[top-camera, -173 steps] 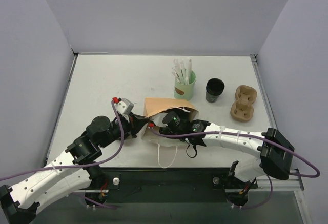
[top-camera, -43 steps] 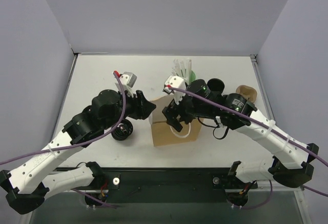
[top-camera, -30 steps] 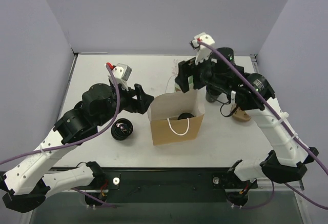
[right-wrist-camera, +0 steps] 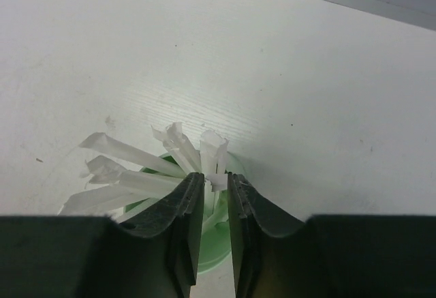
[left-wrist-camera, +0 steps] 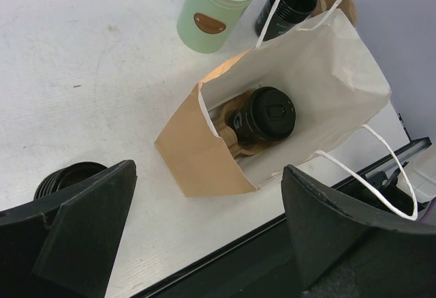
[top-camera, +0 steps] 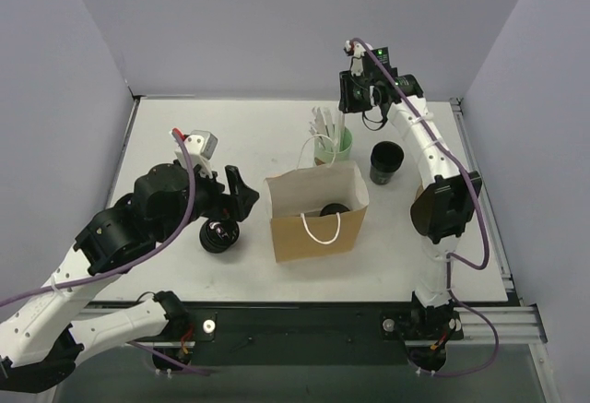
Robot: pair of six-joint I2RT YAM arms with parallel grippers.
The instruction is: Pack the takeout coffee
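On white table [top-camera: 184, 136], lilac walls [top-camera: 277, 25] around, coffee [left-wrist-camera: 262, 114] inside paper bag [top-camera: 313, 214], left claw [top-camera: 241, 191] spread wide, right claw [right-wrist-camera: 215, 179] nearly closed above straws [right-wrist-camera: 136, 175].

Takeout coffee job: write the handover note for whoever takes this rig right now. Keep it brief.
Left gripper: open, empty, hovering to the left of the paper bag.
Right gripper: up over the green cup, fingers nearly closed at the straws. Whether they pinch one cannot be told.
Takeout coffee: lidded, inside the upright, open bag.
Done: the coffee is in the bag.
Left: probably a straw into the bag, if one is wanted, then pull both arms clear. The stack of lids and the open black cup stand outside the bag.
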